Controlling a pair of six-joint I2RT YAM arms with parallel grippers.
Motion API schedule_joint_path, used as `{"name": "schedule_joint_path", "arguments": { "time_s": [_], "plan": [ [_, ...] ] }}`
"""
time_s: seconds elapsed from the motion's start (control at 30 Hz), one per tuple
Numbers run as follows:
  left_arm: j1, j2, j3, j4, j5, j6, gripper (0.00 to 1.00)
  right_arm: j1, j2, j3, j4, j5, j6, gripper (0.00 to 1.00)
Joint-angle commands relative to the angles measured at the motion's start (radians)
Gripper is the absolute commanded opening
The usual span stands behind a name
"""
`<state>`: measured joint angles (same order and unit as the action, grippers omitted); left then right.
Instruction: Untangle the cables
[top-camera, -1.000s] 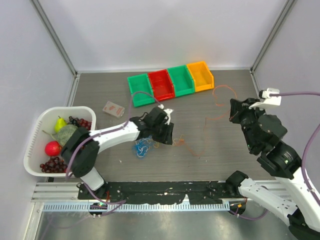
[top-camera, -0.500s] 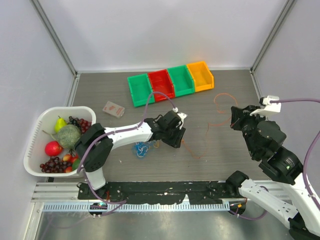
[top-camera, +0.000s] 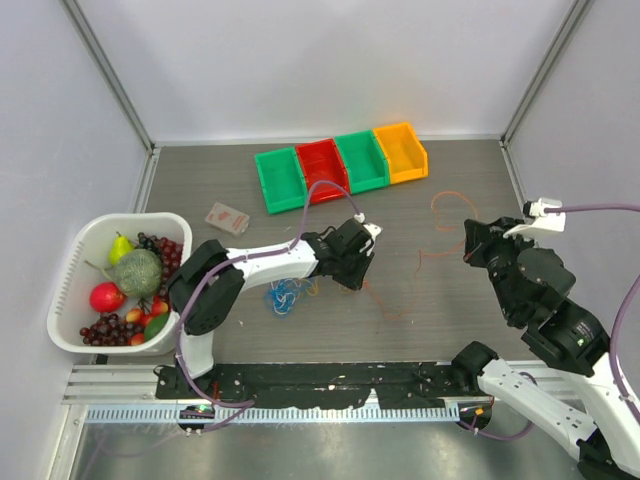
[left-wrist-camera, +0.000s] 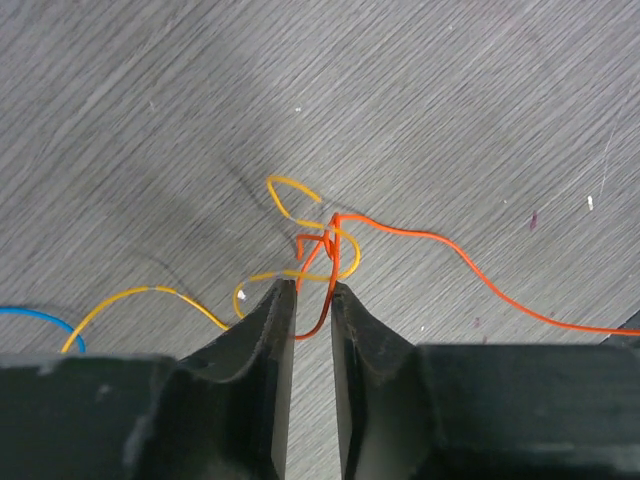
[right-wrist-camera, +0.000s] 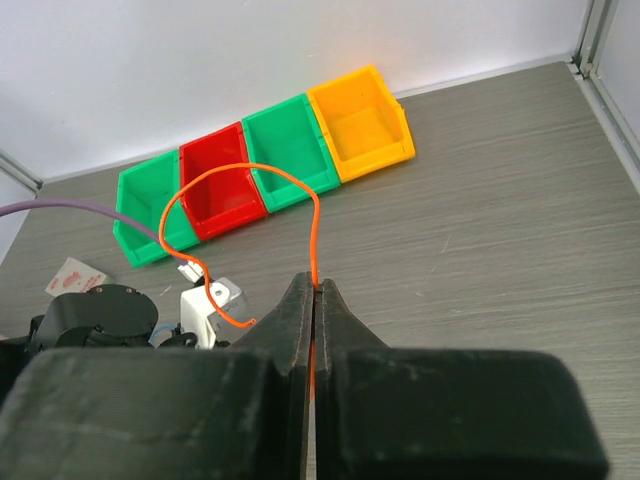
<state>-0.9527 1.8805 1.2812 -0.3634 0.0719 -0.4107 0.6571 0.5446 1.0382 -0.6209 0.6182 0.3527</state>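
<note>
The cables lie mid-table: a blue coil (top-camera: 285, 297), a yellow cable (left-wrist-camera: 150, 295) and a long orange cable (top-camera: 412, 262). Yellow and orange cross in a small knot (left-wrist-camera: 325, 240). My left gripper (left-wrist-camera: 312, 288) (top-camera: 350, 282) sits right at that knot. Its jaws stand a narrow gap apart, with a bend of the orange cable (left-wrist-camera: 450, 250) between them, not pinched. The blue cable's end (left-wrist-camera: 40, 320) shows at the left. My right gripper (right-wrist-camera: 315, 285) (top-camera: 470, 237) is shut on the orange cable (right-wrist-camera: 240, 170), which arcs up from its tips and back down towards the left arm.
Four bins line the back: green (top-camera: 279, 178), red (top-camera: 322, 168), green (top-camera: 361, 160) and orange (top-camera: 401, 151). A white basket (top-camera: 75, 270) of fruit stands at the left. A small packet (top-camera: 227, 217) lies near the green bin.
My left gripper has moved right, from beside the blue coil to the orange-yellow knot, and its jaws have narrowed. The right gripper has drifted slightly nearer, still gripping the orange cable.
</note>
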Motion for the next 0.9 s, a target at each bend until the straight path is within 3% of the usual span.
{"name": "schedule_joint_path", "arguments": {
  "time_s": [0.0,0.07,0.17,0.23,0.37,0.43,0.53,0.7,0.87],
  "plan": [
    [0.003,0.008,0.029,0.021,0.011,0.019,0.14,-0.002,-0.012,-0.027,-0.002,-0.014,0.051,0.01],
    [0.003,0.0,0.021,0.026,0.025,0.023,0.0,-0.002,-0.014,-0.049,-0.017,-0.009,0.083,0.0],
    [0.005,-0.049,-0.025,0.038,0.066,0.02,0.0,-0.002,0.021,-0.093,-0.121,0.066,0.208,0.01],
    [0.005,-0.115,-0.095,0.079,0.095,0.0,0.0,-0.001,0.093,-0.128,-0.167,0.049,0.267,0.1],
    [0.031,-0.231,-0.224,0.142,0.184,-0.042,0.0,-0.002,0.265,-0.205,-0.171,-0.067,0.302,0.59],
    [0.049,-0.285,-0.276,0.175,0.238,-0.057,0.0,-0.004,0.331,-0.193,-0.169,-0.107,0.292,0.69],
    [0.077,-0.371,-0.333,0.208,0.314,-0.079,0.0,-0.004,0.354,-0.176,-0.096,-0.262,0.227,0.71],
    [0.101,-0.458,-0.342,0.185,0.365,-0.083,0.0,0.012,0.371,-0.259,0.19,-0.752,0.091,0.7],
    [0.109,-0.524,-0.341,0.198,0.376,-0.103,0.0,0.073,0.397,-0.415,0.473,-0.845,0.14,0.69]
  ]
}}
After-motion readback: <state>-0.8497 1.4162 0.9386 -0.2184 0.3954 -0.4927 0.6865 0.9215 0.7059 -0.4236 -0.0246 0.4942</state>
